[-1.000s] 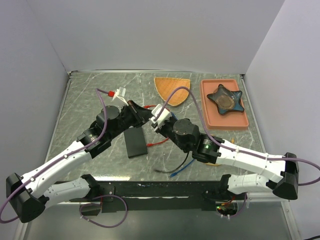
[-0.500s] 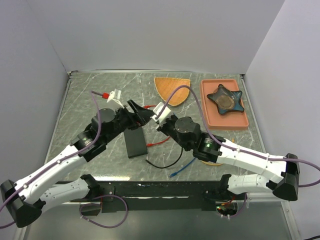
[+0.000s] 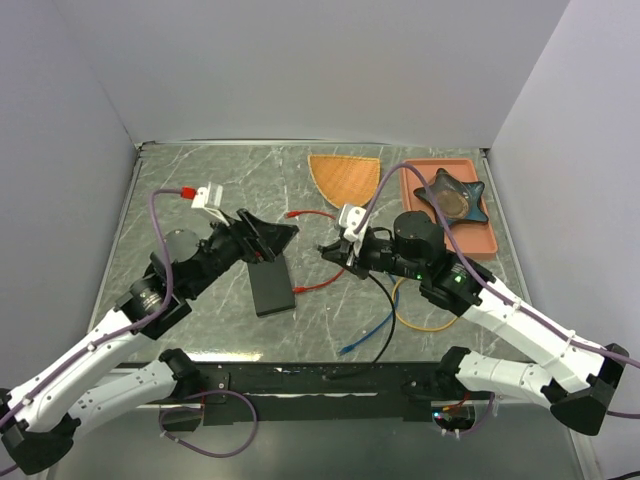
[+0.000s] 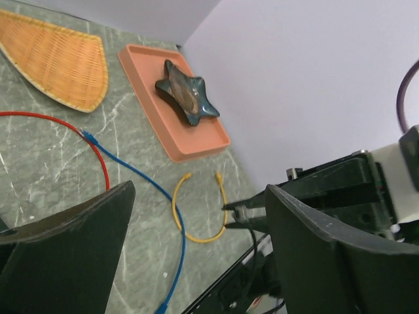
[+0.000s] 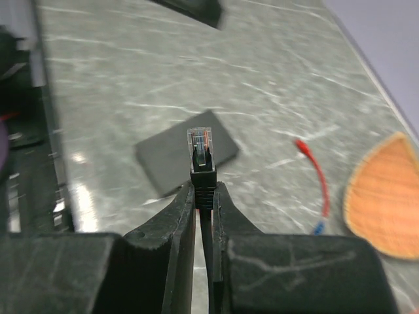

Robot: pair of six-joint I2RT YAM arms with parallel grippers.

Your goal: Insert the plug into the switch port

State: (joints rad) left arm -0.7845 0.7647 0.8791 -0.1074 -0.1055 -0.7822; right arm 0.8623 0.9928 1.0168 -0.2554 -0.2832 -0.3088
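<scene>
My right gripper [image 5: 204, 190] is shut on the black boot of the plug [image 5: 201, 145], whose clear tip points out toward the flat black box [image 5: 186, 157] lying on the table. From above, that box [image 3: 272, 283] sits between the arms, left of my right gripper [image 3: 327, 251]. The switch port on its edge does not show. The plug's black cable [image 3: 383, 310] trails toward the near edge. My left gripper [image 3: 279, 240] hovers above the box's far end, jaws wide open and empty. In the left wrist view the plug [image 4: 241, 214] sits pinched in the right gripper's tips.
A pink tray [image 3: 470, 240] holding a dark star-shaped dish [image 3: 450, 195] stands at the back right, with an orange wicker fan [image 3: 343, 178] beside it. Red cable [image 3: 312, 213], blue cable [image 3: 365, 335] and yellow cable [image 3: 420, 322] lie loose on the table.
My left gripper opened and drew back to the left. The right gripper moved slightly toward the near edge, carrying the plug, with the black cable now trailing below.
</scene>
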